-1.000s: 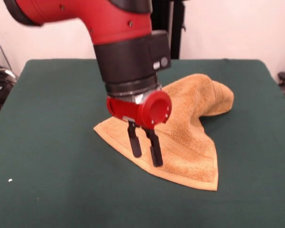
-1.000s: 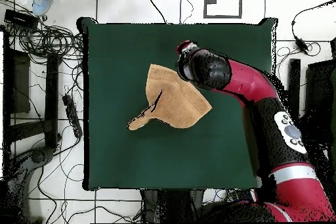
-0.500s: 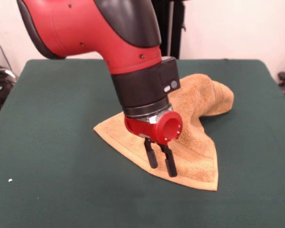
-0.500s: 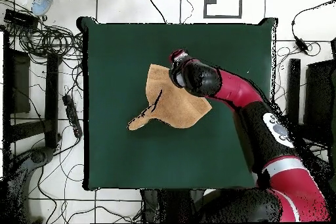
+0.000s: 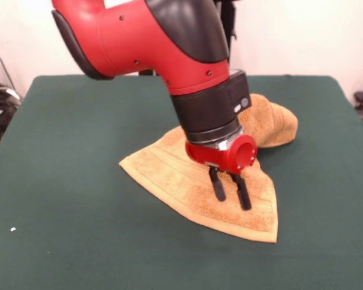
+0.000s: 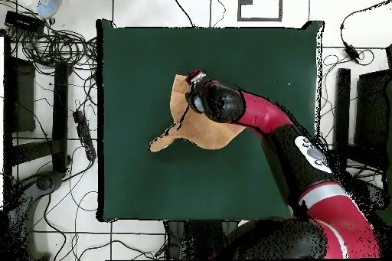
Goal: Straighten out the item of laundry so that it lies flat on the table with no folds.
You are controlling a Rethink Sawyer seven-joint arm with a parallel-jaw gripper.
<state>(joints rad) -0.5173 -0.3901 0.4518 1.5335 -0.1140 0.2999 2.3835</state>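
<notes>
While the red and black arm [image 5: 169, 54] leaned in from above, its pincer [image 5: 231, 192] was spread apart, both black fingers [image 5: 218, 186] pointing down onto the orange-tan terry towel [image 5: 169, 172] without pinching any of it. That towel sat around the middle of the green table [image 5: 60, 181], nowhere near flat: the front part lay spread out in a rough triangle with a ribbed band along the edge, while the far end was bunched into a rolled lump [image 5: 275, 124]. From overhead, the towel [image 6: 207, 132] showed a narrow tail [image 6: 161, 144] poking off to one side.
</notes>
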